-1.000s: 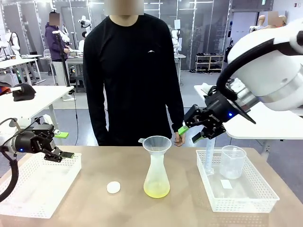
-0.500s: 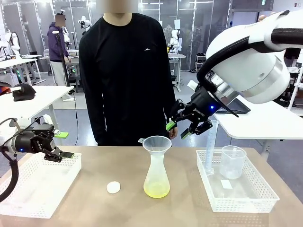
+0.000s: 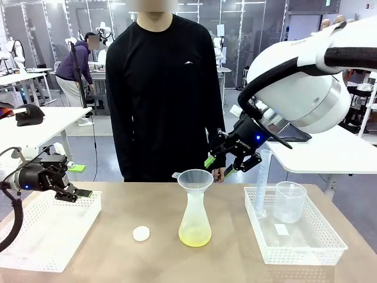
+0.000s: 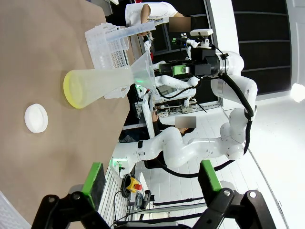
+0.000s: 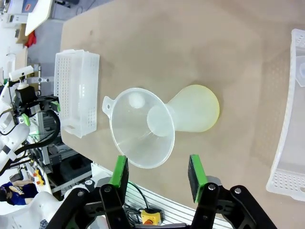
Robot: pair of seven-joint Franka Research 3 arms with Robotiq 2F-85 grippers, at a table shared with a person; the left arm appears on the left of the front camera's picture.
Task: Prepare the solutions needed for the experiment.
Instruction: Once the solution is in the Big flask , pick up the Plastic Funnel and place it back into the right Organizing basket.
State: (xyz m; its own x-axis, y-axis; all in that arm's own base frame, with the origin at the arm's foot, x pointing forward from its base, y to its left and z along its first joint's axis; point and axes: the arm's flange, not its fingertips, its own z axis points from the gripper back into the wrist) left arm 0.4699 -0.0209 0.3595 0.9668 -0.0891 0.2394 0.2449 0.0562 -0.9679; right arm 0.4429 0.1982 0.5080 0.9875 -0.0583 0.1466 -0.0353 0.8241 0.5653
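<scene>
A frosted conical flask (image 3: pixel 194 218) stands mid-table with a clear funnel (image 3: pixel 195 178) in its neck. The solutions (image 3: pixel 194 237) form a shallow pale yellow-green layer at its bottom. My right gripper (image 3: pixel 219 166) hovers just behind and to the right of the funnel rim, open and empty. From the right wrist, the funnel (image 5: pixel 142 128) lies just beyond the gripper (image 5: pixel 157 171), with the flask (image 5: pixel 193 114) below it. My left gripper (image 3: pixel 79 180) is open and empty over the left basket. Past that gripper (image 4: pixel 151 176), the left wrist view shows the flask (image 4: pixel 102 86) and the solutions (image 4: pixel 70 90).
A white round cap (image 3: pixel 141 233) lies left of the flask. The white basket (image 3: pixel 35 236) at the left is bare. The right basket (image 3: pixel 306 242) holds a tall measuring cylinder (image 3: pixel 261 183) and a clear beaker (image 3: pixel 289 201). A person stands at the far edge.
My right arm has swung left from over the right basket to beside the funnel, jaws unchanged. The left arm has stayed put.
</scene>
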